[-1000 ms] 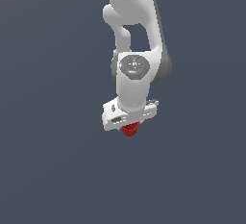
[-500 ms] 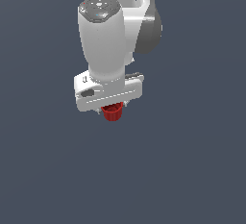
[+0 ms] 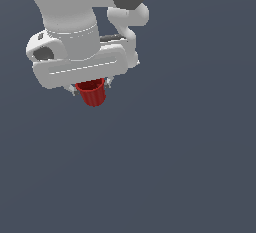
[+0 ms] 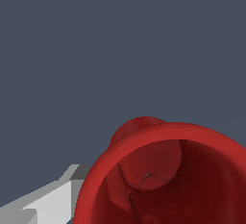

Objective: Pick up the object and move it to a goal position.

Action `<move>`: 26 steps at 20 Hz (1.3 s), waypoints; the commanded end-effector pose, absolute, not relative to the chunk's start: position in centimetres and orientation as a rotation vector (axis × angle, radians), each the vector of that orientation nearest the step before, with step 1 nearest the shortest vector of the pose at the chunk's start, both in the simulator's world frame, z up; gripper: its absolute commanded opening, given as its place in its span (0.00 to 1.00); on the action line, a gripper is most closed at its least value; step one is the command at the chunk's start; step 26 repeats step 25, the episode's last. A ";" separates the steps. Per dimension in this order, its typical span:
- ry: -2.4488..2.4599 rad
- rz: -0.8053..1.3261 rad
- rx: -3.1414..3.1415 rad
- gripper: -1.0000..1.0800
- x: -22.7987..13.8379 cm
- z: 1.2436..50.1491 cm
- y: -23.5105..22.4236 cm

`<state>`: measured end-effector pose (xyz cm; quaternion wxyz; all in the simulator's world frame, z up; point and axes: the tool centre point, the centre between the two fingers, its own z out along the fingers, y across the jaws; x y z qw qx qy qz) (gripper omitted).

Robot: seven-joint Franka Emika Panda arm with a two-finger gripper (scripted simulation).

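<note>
Exterior and wrist views. The arm has swung much nearer the exterior camera than a second ago, carrying the red cup (image 3: 93, 93) with it, so I judge transport to the goal under way. The cup hangs beneath the white gripper (image 3: 91, 88), its fingers (image 4: 45, 200) pinching it. From 3 through 9 o'clock, only plain grey surrounds it; no edge or goal marker shows.

the red cup's (image 3: 93, 93) upper part is hidden behind the white gripper (image 3: 91, 88) body, and its fingertips are barely visible. the arm (image 3: 75, 7) runs off the exterior view's top edge (the wrist view crops the cup's rim too).
</note>
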<state>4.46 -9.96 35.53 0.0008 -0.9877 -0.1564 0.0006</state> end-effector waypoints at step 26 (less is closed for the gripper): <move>-0.492 0.000 -3.103 0.00 4.1 46.5 -16.7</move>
